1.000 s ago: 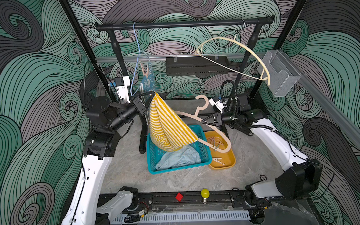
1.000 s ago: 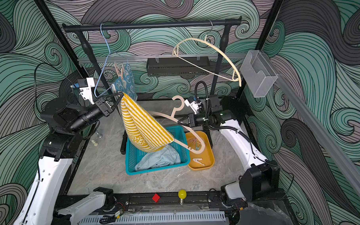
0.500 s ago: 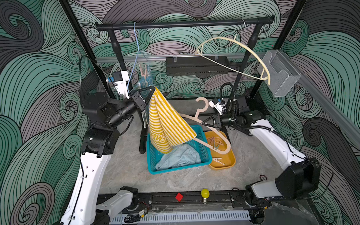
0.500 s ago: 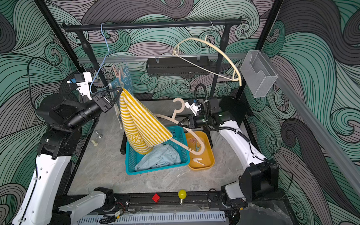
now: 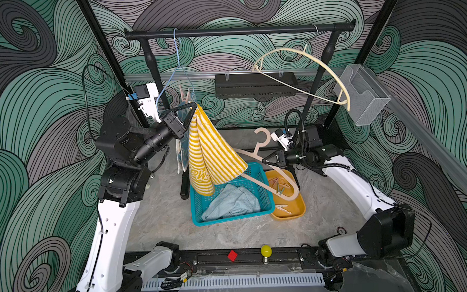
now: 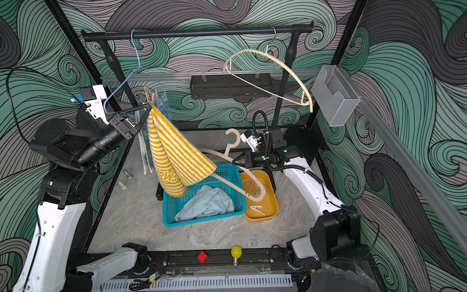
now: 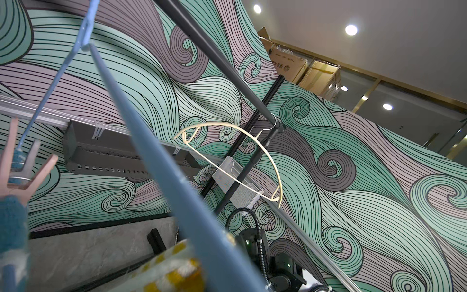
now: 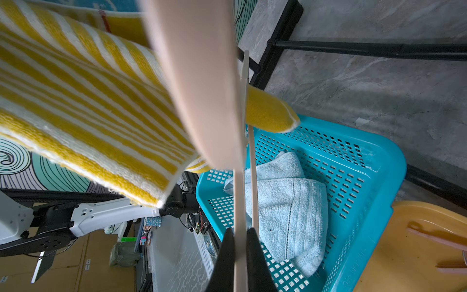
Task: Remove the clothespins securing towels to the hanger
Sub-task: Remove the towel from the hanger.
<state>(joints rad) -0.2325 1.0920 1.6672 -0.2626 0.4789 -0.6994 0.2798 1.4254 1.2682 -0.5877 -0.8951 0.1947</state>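
Left gripper (image 5: pixel 193 108) is pinched shut on the top corner of the striped towel (image 5: pixel 214 152), and right gripper (image 5: pixel 265 160) is shut on the pale hanger (image 8: pixel 197 88) it drapes over: towel being drawn off, I judge. Next: pull clear, drop into basket (image 5: pixel 229 219) below. Left gripper sits higher than a second ago; pink clothespins (image 5: pixel 187 96) just behind it are still pegged.

The left arm (image 5: pixel 114 231), at the lower left of the frame, had white shell links with small holes and black joints; the right arm (image 5: pixel 358 189) matched, with a ribbed black cable (image 5: pixel 294 110) at its wrist.
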